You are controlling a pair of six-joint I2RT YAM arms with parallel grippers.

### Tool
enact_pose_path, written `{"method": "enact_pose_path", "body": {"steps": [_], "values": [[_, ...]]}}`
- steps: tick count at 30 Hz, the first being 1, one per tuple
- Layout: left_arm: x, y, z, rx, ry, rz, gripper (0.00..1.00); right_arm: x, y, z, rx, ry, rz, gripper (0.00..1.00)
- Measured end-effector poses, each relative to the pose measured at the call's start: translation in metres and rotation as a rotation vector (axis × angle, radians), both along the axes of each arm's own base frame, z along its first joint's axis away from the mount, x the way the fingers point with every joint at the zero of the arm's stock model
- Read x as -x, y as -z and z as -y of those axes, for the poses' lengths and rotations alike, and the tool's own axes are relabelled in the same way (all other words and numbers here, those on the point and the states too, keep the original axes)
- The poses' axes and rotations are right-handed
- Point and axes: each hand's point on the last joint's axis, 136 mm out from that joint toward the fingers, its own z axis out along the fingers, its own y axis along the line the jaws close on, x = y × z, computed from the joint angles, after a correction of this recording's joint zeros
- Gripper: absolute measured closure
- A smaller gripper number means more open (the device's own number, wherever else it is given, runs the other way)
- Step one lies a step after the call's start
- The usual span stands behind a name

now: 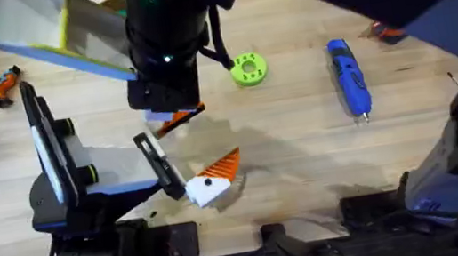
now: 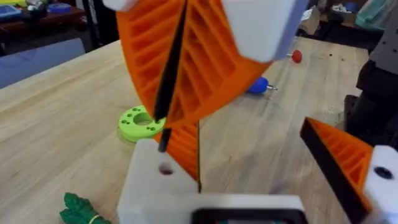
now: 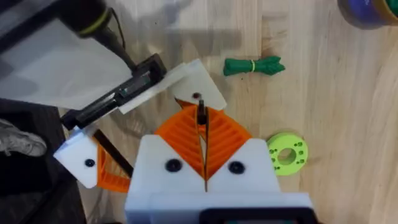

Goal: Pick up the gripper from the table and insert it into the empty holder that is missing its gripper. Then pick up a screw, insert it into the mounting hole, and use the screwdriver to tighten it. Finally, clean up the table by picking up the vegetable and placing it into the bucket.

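My left gripper (image 1: 199, 148) stands open, and one of its white holders (image 2: 152, 183) shows a mounting hole (image 2: 166, 169) with an orange wedge (image 2: 185, 144) behind it. From above, my right gripper (image 3: 202, 121) is shut on a thin black screw (image 3: 201, 114), whose tip hangs just over that hole (image 3: 196, 95). The blue screwdriver (image 1: 349, 75) lies on the table at the right. Beyond the holder lies the dark-green vegetable (image 3: 254, 66), and the bucket's blue rim (image 3: 370, 9) shows at the corner of the right wrist view.
A lime-green disc (image 1: 248, 69) lies just right of the grippers. A red-handled tool (image 1: 386, 31) sits behind the screwdriver. Small orange-and-black tools (image 1: 0, 86) and boxes crowd the far left. The right arm (image 1: 158, 39) looms dark across the middle.
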Motion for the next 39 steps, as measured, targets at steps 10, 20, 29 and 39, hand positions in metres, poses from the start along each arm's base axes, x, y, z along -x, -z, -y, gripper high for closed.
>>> {"method": "enact_pose_path", "body": {"steps": [10, 20, 29, 39], "values": [[0.0000, 0.0000, 0.0000, 0.000, 0.000, 0.000, 0.014, 0.0015, 0.0020, -0.0014, 0.005, -0.005, -0.003, 0.995], [0.0000, 0.0000, 0.0000, 0.000, 0.000, 0.000, 0.014, 0.0023, 0.0073, 0.0001, 0.025, -0.005, -0.014, 0.995], [0.0000, 0.0000, 0.0000, 0.000, 0.000, 0.000, 0.014, 0.0023, 0.0072, 0.0000, 0.024, -0.005, -0.014, 0.995], [0.0000, 0.0001, 0.0000, 0.000, 0.000, 0.000, 0.015, 0.0020, 0.0072, -0.0005, 0.022, -0.005, -0.013, 0.995]]}}
